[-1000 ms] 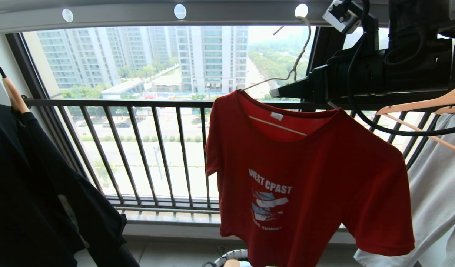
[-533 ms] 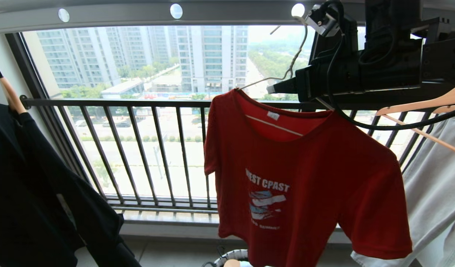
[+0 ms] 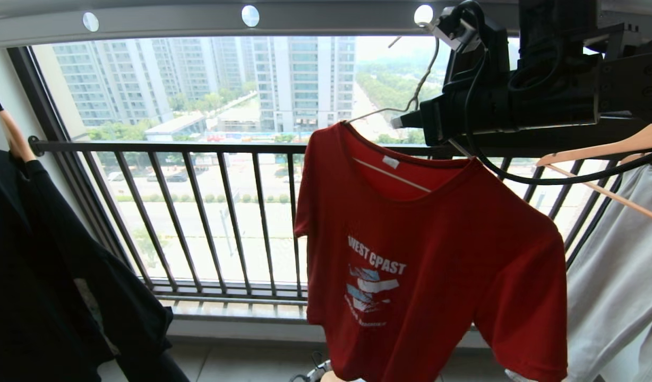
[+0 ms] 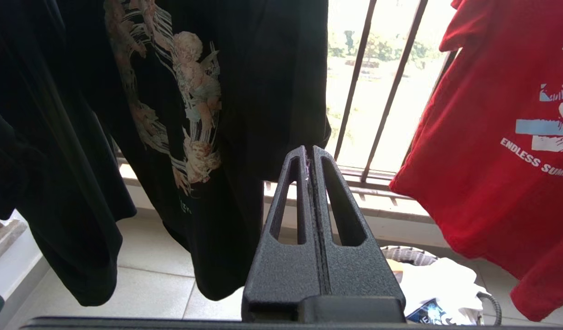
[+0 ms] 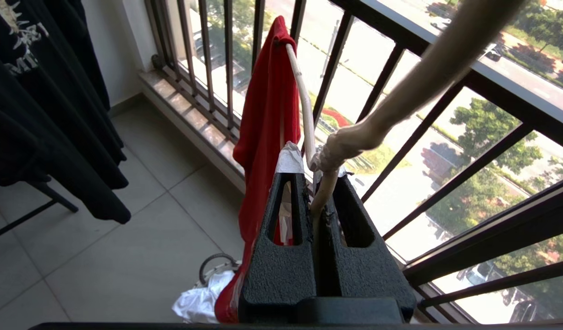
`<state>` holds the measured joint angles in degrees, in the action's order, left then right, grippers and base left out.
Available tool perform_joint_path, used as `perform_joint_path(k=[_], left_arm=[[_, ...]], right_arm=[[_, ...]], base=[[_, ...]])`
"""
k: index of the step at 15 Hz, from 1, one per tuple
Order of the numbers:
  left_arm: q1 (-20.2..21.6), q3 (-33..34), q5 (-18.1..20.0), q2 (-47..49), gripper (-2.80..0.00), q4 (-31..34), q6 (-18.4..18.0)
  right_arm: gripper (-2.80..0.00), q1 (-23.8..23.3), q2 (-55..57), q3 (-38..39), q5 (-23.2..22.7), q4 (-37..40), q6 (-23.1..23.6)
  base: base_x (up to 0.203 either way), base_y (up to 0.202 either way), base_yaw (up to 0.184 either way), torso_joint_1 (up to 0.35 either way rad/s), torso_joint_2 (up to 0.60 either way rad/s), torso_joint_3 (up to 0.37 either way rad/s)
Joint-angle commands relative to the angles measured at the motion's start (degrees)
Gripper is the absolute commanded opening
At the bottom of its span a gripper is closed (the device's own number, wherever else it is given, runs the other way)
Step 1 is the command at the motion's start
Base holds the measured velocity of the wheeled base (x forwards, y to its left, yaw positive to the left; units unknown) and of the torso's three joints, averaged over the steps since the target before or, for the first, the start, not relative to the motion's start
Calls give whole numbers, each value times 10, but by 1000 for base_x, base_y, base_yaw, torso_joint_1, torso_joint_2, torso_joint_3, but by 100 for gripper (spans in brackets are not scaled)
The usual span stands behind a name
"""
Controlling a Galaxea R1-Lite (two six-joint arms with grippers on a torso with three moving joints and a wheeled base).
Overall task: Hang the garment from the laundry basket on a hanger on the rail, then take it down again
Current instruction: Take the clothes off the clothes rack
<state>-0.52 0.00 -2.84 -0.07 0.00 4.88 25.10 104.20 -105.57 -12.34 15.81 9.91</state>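
Note:
The garment (image 3: 427,254), a red T-shirt with white lettering, hangs on the thin white hanger (image 3: 429,69), whose hook reaches up to a hole in the grey rail (image 3: 305,21). My right gripper (image 3: 399,121) comes in from the right, level with the shirt's collar. In the right wrist view the right gripper (image 5: 316,176) is shut on the hanger (image 5: 325,183) just below its twisted neck, with the garment (image 5: 267,114) draped behind. Low down, the left gripper (image 4: 309,151) is shut on nothing. The laundry basket (image 4: 410,254) stands on the floor under the shirt.
A black shirt (image 3: 39,265) hangs at the left. A white T-shirt (image 3: 623,265) on a light-wood hanger (image 3: 607,148) hangs close at the right. The dark window railing (image 3: 198,212) runs behind. White cloth (image 4: 442,279) lies in the basket.
The right gripper's jaws have closed on the hanger wire. The arm has edged leftward, and the red shirt has shifted slightly with it.

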Motion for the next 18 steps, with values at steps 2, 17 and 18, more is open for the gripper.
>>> perform_joint_path(k=[2,17,18], left_arm=[[0,0,-1,1,-280,0,0],[0,0,-1,1,-280,0,0],[0,0,-1,1,-280,0,0]], right_arm=[[-280,1,-18,-1,0,1,1],[-280,29,-98,79,56,-2,-1],[-280,33,-102,86,57,-4,-2]], base=[[0,0,0,0,0,0],[0,0,0,0,0,0],[0,0,0,0,0,0]])
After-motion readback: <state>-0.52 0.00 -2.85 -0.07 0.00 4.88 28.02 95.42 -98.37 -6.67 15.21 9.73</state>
